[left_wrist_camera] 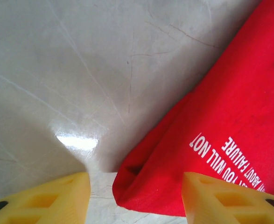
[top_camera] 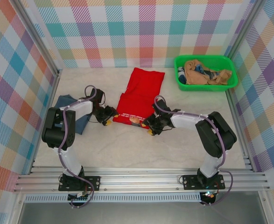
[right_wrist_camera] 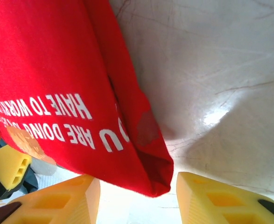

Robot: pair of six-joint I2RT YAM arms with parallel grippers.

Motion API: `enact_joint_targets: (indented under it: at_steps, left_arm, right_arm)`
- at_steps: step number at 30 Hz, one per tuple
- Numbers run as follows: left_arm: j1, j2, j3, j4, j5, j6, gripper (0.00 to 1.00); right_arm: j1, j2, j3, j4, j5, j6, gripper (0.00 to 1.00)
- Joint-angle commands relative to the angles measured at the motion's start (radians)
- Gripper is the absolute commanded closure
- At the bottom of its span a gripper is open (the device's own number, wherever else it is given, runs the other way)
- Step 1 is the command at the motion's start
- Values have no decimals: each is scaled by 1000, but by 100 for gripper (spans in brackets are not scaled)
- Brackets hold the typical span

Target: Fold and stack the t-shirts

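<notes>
The blue shirt [top_camera: 66, 101] lies at the left of the table [top_camera: 127, 149], partly under the left arm. The left gripper [top_camera: 111, 116] sits low at the near left corner of the red shirt [top_camera: 139, 95], its yellow fingers [left_wrist_camera: 57, 200] apart, with the corner lying loose between them. The red shirt lies folded mid-table. The right gripper [top_camera: 149, 125] is at its near right corner, jaws likewise apart, pinching nothing. At the far right stands a green basket [top_camera: 207, 57] of cloth.

Lighting: bright, even, from overhead.
Glare: white hotspots on the glossy surface [left_wrist_camera: 57, 70] in both wrist views.
Shadows: soft, grey, along the red t-shirt [left_wrist_camera: 230, 116] edge; faint under the arms in the top view.
Focus: top view sharp; yellow fingertips [right_wrist_camera: 57, 200] slightly soft at the frame bottom.
</notes>
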Motion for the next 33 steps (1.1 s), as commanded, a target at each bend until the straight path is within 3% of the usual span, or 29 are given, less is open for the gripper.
enact_joint_targets:
  at_steps: [1,7,11,25,30,33]
  left_arm:
    - [-7,-35,2,6,-2,6,45]
    - [-6,-48,-8,9,8,14,45]
    - [-9,-74,-35,27,19,17,44]
    - [-133,-205,-192,41,38,-39,46]
    - [-240,-281,-275,77,43,-128,46]
    - [-246,-298,-324,155,13,-180,46]
  right_arm:
    - [-5,36,26,-17,39,-38,57]
    - [-10,98,79,-86,86,-98,76]
    - [-13,99,96,-128,103,-128,100]
    - [-60,-116,-115,-206,20,-124,100]
    - [-80,-142,-123,-265,-18,-178,100]
    - [-82,-162,-144,-269,-29,-179,100]
